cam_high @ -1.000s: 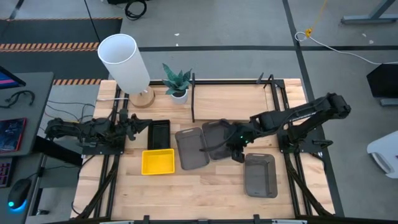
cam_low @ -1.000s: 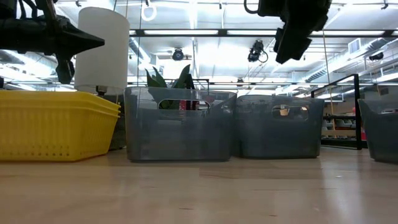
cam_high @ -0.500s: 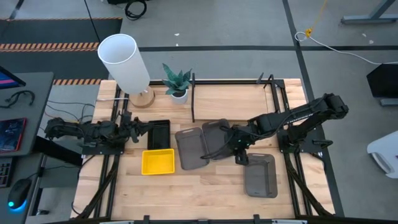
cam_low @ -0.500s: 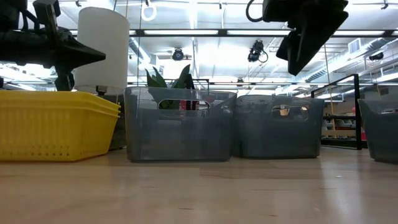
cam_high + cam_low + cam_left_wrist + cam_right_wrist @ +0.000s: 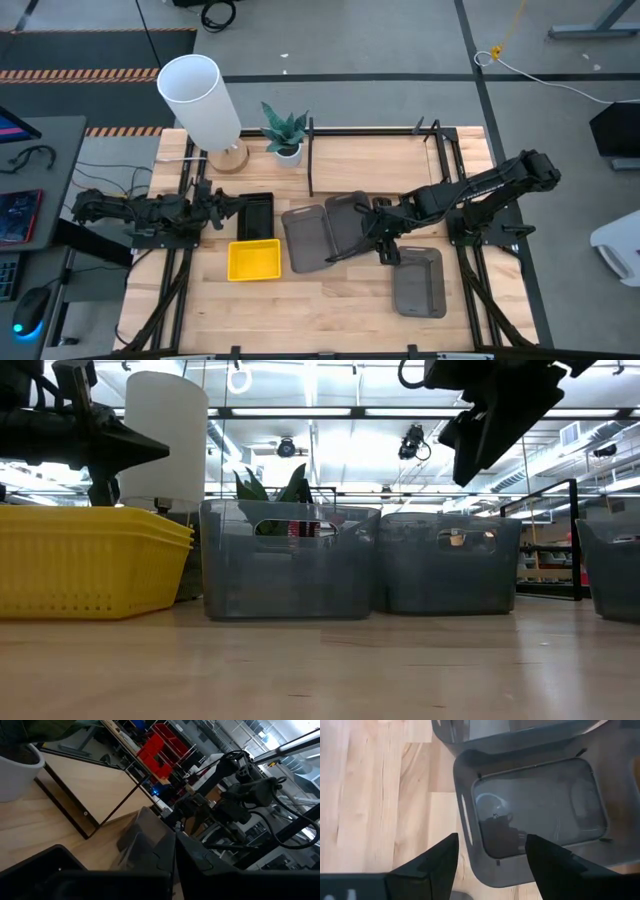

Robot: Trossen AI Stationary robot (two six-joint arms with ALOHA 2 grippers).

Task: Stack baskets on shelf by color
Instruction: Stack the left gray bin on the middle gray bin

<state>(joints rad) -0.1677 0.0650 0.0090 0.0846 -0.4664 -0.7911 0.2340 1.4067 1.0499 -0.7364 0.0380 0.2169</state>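
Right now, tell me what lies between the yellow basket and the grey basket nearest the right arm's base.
In the high view, between the yellow basket and that grey basket lie two other grey baskets, then bare wood.

No readable text, labels, brands, numbers or signs showed in any view.
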